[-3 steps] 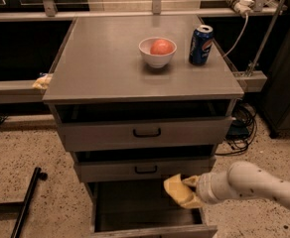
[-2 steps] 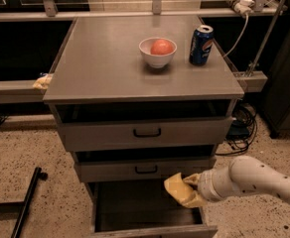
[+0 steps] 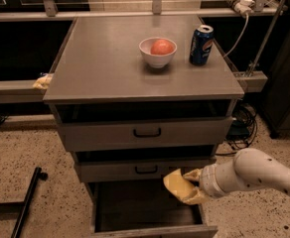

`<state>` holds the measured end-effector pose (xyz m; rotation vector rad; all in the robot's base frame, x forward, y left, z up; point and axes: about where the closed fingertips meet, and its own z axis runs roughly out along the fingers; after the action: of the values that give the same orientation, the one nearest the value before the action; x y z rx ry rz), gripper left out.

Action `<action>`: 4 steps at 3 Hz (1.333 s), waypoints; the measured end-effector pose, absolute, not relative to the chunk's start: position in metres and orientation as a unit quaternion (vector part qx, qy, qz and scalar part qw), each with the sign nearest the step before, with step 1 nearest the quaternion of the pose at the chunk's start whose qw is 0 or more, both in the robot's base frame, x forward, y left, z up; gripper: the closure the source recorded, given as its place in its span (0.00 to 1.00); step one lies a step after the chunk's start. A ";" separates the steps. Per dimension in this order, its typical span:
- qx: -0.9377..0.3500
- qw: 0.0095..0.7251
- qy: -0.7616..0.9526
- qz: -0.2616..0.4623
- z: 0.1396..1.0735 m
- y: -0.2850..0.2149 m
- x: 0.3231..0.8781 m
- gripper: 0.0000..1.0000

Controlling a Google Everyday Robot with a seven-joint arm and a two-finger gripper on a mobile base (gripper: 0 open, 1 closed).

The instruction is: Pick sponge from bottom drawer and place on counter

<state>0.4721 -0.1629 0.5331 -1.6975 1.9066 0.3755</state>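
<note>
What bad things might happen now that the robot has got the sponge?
1. The gripper pinches the sponge near one end, above the open bottom drawer. The soft foam might slip and drop back in.
2. On the way up, the sponge or arm may bump the middle drawer or the counter edge that juts out above.
3. A bowl and a can stand on the counter; a careless drop-off could knock them.

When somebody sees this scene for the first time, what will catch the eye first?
First, the gripper at the lower right, holding the pale-yellow sponge over the open bottom drawer. Then, on the grey counter, the white bowl with a round reddish fruit in it, and the blue can beside it, toward the back right.
</note>
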 end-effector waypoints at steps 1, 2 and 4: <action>-0.654 0.287 0.685 0.143 0.625 -0.158 0.458 1.00; -0.681 0.290 0.666 0.096 0.750 -0.160 0.462 1.00; -0.706 0.338 0.622 -0.006 0.928 -0.151 0.474 1.00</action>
<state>0.4738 -0.1507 0.9282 -1.8407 1.6205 -0.0164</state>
